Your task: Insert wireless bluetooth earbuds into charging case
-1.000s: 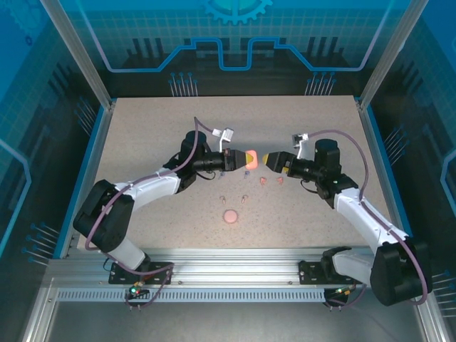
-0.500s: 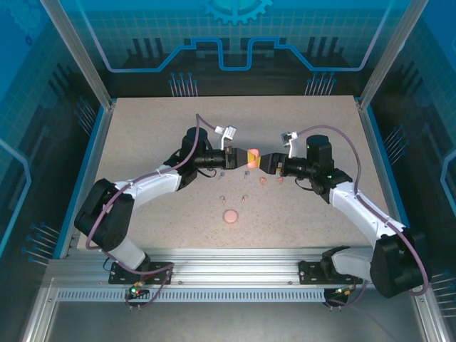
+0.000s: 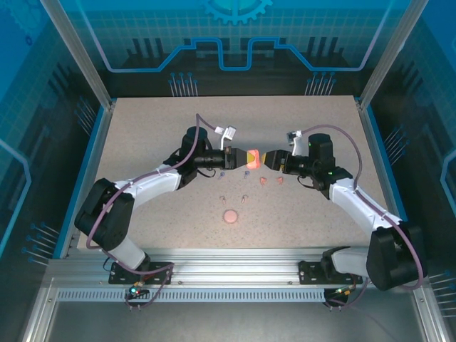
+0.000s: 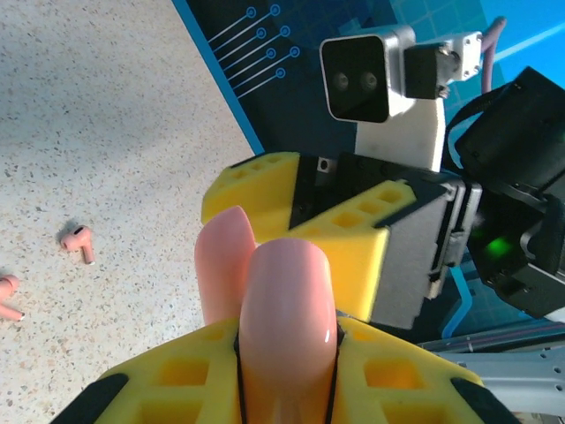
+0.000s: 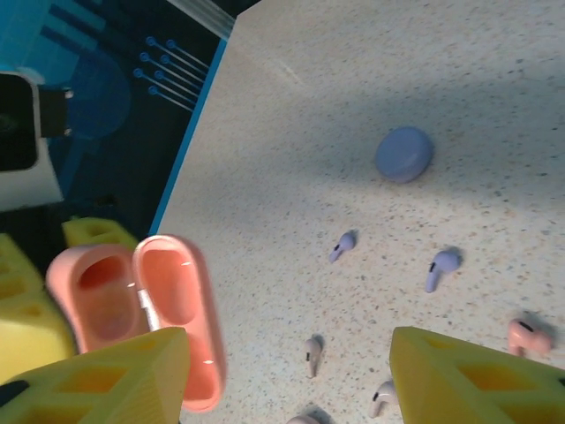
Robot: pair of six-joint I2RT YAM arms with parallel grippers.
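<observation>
Left hand (image 3: 246,157) is up over the middle of the desk (image 3: 142,135), yellow fingers (image 4: 159,389) clamped on the salmon charging case (image 4: 287,318). Its lid (image 4: 222,261) is swung open toward the right hand (image 3: 268,158). The two hands are nose to nose here. The right hand's jaws stand apart: one finger (image 5: 106,375) sits just beside the open case, the other (image 5: 477,380) is well off to the side, and bare desk shows through the gap. The earbuds are down on the desk, below both hands. Two purple earbuds (image 5: 342,246) lie near a closed purple case (image 5: 404,154). A pink earbud (image 5: 525,336) sits just beside the right hand's far finger, and two more small buds (image 5: 312,352) lie between the fingers' tips. From above, a pinkish pair (image 3: 263,181) lies just nearside of where the hands meet, another pair (image 3: 223,199) is a little closer in, and a round pink case (image 3: 230,215) is nearest the arm bases.
</observation>
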